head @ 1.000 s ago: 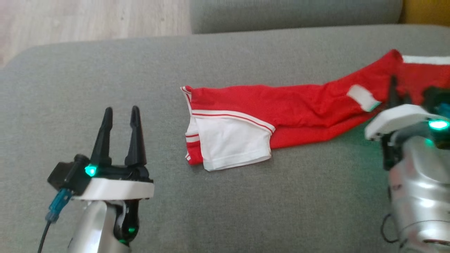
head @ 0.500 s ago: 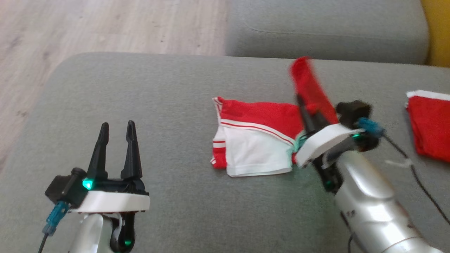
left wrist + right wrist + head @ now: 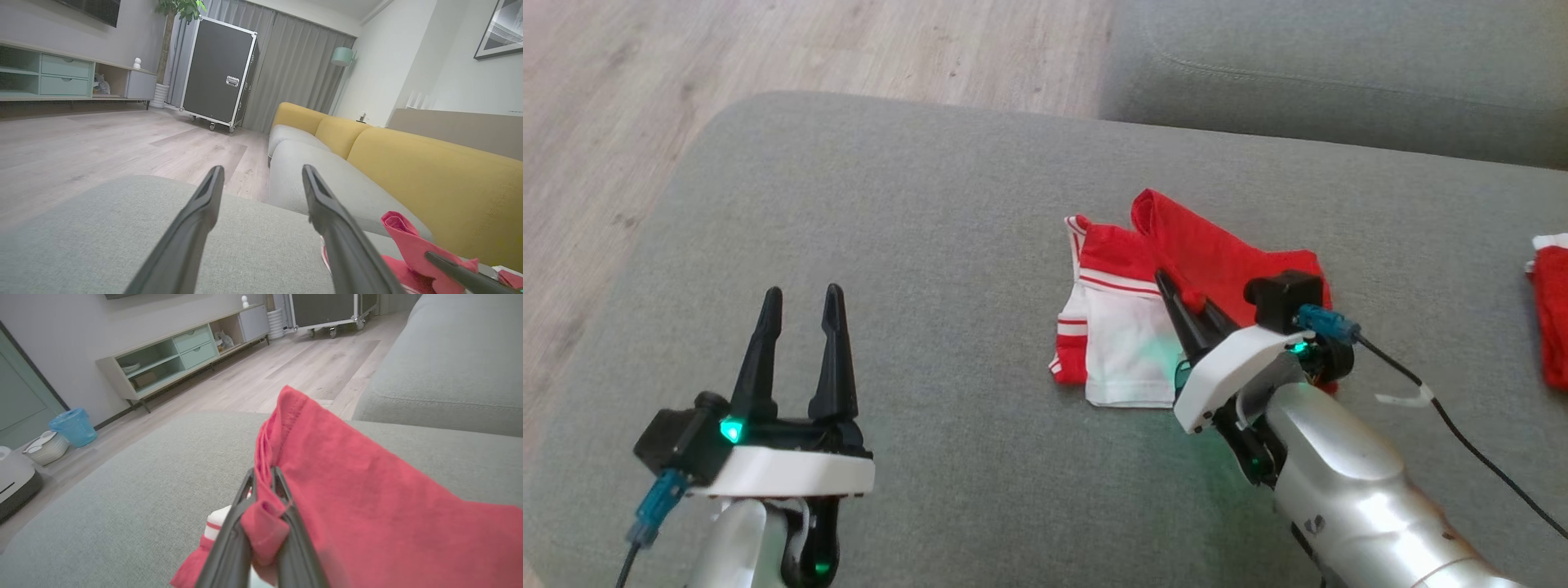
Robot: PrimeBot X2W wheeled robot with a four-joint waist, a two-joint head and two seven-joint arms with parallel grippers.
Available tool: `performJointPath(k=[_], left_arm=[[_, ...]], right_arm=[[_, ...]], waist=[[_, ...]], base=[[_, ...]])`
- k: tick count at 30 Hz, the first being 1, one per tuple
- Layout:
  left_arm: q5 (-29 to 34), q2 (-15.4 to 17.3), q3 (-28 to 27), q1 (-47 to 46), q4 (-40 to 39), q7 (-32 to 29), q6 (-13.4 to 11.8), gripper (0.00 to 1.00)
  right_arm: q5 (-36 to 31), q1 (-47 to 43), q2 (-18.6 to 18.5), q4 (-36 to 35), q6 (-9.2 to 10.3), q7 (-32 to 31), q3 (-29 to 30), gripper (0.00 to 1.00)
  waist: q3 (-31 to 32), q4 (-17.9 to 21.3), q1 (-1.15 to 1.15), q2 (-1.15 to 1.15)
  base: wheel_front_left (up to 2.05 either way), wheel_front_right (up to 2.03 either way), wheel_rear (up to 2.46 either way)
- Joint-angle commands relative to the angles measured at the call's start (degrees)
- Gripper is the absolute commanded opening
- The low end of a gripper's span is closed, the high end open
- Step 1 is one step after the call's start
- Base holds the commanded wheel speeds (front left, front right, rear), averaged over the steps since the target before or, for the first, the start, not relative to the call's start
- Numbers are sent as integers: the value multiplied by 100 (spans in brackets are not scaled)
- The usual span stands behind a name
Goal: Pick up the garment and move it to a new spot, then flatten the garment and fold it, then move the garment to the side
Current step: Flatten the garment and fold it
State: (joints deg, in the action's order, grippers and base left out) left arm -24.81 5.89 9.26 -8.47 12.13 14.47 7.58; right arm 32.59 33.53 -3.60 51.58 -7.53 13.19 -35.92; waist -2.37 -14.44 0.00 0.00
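Red-and-white fabric garment (image 3: 1123, 335) lies on the grey upholstered sofa seat (image 3: 915, 212), its red end pinched in the right gripper (image 3: 1183, 292) over the white part, seemingly mid-fold; next: lower, align edges, release, while the left gripper (image 3: 802, 296) gapes empty.

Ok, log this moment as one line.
step: folding | right gripper: shut on shirt, red end doubled back over the rest | left gripper: open, empty, above sofa

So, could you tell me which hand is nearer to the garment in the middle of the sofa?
Right. The right hand is shut on the garment; the left hand is open, apart, over the sofa to its left.
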Motion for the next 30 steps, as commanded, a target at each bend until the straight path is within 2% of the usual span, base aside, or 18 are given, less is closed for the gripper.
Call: performJointPath(k=[1, 12, 21, 22, 23, 30], left_arm=[[-23, 100, -164, -232, -165, 52, -9, 100], [-57, 49, -100, -306, -73, 52, -9, 100], [-61, 10, -16, -343, -18, 52, -9, 100], [-57, 5, 3, -352, -3, 52, -9, 100], [-54, -2, 23, -362, 10, 52, -9, 100], [-74, 28, -14, -339, 66, 52, -9, 100]], right_arm=[[56, 222, 72, -121, 4, 83, -89, 0], [124, 375, 72, 243, 4, 156, -513, 0], [340, 405, 72, 227, 4, 123, -975, 0], [364, 411, 72, 227, 4, 106, -1023, 9], [426, 399, 72, 184, 4, 77, -1085, 100], [876, 440, 72, -300, 4, 125, -1491, 100]], waist=[[-25, -25, 0, 0], [-183, -239, 0, 0], [-243, -294, 0, 0], [-240, -303, 0, 0], [-235, -314, 0, 0], [-142, -215, 0, 0]], base=[[0, 0, 0], [0, 0, 0], [0, 0, 0], [0, 0, 0], [0, 0, 0], [0, 0, 0]])
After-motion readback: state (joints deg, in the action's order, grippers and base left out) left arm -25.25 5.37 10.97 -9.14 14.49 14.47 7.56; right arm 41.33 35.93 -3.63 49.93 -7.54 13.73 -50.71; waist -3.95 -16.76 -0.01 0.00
